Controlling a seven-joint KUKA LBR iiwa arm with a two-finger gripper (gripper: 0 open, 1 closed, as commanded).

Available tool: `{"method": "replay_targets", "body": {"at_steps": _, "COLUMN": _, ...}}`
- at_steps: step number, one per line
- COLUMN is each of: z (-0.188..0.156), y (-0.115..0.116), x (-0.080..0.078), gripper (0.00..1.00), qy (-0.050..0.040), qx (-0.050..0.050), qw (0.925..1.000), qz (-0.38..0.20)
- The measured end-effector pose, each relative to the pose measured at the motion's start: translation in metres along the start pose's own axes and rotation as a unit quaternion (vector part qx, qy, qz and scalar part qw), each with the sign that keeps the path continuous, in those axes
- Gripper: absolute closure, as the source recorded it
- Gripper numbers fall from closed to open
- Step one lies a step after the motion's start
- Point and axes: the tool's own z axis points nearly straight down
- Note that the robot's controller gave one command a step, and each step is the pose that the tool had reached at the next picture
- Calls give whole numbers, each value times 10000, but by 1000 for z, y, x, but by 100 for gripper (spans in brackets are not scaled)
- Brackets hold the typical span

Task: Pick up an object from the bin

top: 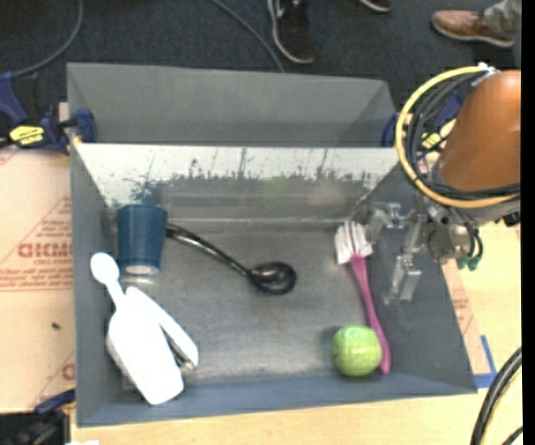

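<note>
My gripper [392, 250] hangs at the right side of the bin, above the right wall and floor, open with nothing between its fingers. Just left of it lies a pink brush [367, 286] with white bristles at its far end. The handle runs toward the near wall. A green ball [356, 351] rests against the lower end of that handle, near the front right corner. A black ladle [248, 264] lies on the bin floor to the left of the gripper, bowl end toward the middle.
A blue cup [141, 236] stands at the back left, touching the ladle's handle. A white plastic scoop [142, 327] lies along the left wall toward the front. The arm with its orange cover and cables comes in from the right, above the bin's rim.
</note>
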Motion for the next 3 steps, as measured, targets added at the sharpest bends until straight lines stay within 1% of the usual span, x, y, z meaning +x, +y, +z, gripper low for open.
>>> {"method": "replay_targets", "body": {"at_steps": 1, "z": -5, "y": 0, "x": -1, "gripper": 0, "qy": -41, "qx": 9, "qw": 10000, "qz": -24}}
{"method": "replay_targets", "body": {"at_steps": 2, "z": 62, "y": -15, "x": -12, "gripper": 0, "qy": -42, "qx": -2, "qw": 9921, "qz": 1252}}
{"method": "replay_targets", "body": {"at_steps": 3, "z": 80, "y": 69, "x": -95, "gripper": 0, "qy": -72, "qx": 18, "qw": 9990, "qz": -444}}
